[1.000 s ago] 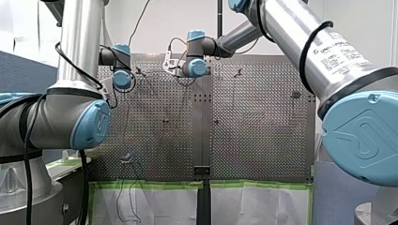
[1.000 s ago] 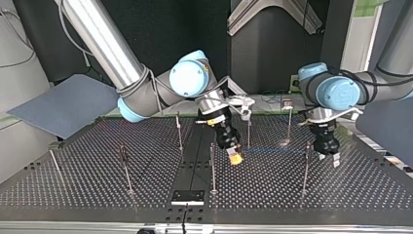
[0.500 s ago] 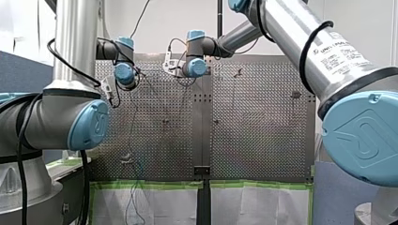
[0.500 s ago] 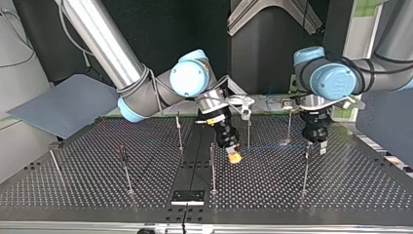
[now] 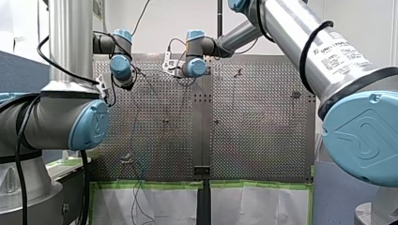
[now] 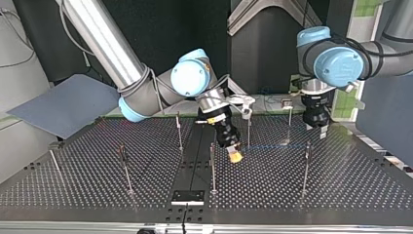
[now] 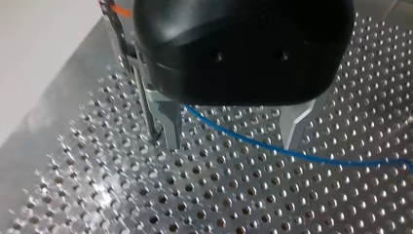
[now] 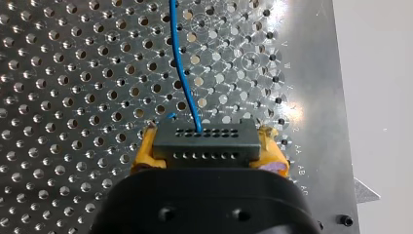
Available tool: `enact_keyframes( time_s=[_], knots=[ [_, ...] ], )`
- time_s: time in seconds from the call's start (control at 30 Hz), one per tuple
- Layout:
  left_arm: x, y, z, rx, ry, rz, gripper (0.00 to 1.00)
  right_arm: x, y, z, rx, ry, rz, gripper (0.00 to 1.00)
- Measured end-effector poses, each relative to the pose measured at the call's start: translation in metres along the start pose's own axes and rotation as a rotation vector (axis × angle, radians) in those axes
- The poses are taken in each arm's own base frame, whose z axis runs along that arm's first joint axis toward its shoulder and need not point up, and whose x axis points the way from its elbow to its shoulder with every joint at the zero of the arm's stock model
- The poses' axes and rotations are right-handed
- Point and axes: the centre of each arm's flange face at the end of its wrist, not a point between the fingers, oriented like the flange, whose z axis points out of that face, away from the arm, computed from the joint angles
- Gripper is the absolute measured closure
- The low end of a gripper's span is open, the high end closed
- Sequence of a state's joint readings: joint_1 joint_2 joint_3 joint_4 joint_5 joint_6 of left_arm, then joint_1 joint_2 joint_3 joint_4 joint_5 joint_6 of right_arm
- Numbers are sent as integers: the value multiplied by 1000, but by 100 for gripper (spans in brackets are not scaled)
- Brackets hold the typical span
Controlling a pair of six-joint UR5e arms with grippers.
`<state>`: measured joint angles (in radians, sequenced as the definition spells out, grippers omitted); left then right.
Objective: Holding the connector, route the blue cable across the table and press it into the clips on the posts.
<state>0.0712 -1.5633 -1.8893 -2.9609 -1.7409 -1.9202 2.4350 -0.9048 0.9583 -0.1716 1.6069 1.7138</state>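
My right gripper, with yellow pads, is clamped on the dark rectangular connector; the thin blue cable runs from it past a slim metal post toward my left gripper; its metal fingers stand apart, the cable crossing their gap, a second post just beside one.

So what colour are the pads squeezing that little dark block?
Yellow-orange; the pads show best in the right wrist view, clamping the dark connector.

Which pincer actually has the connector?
My right pincer: its yellow pads are shut on the black connector, with the blue cable running out of it. My left pincer is open, gripping nothing.
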Motion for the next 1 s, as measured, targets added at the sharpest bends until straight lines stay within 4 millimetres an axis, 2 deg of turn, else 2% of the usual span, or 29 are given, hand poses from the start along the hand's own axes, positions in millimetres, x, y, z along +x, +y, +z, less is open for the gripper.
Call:
enact_keyframes(
  time_s=[0.3, 0.7, 0.8, 1.0],
  knots=[
    [-21, -12, -29, 63, -22, -6, 0, 0, 2, -1, -11, -8, -1, 100],
    [-51, -37, -72, 177, -75, 44, 0, -1, 8, -2, -26, -23, -2, 100],
    [-51, -43, -76, 208, -73, 57, 0, -1, 8, -2, -26, -23, -2, 100],
    [-36, -53, -71, 265, -40, 109, 0, -2, 9, -1, -27, -23, -2, 100]
  ],
)
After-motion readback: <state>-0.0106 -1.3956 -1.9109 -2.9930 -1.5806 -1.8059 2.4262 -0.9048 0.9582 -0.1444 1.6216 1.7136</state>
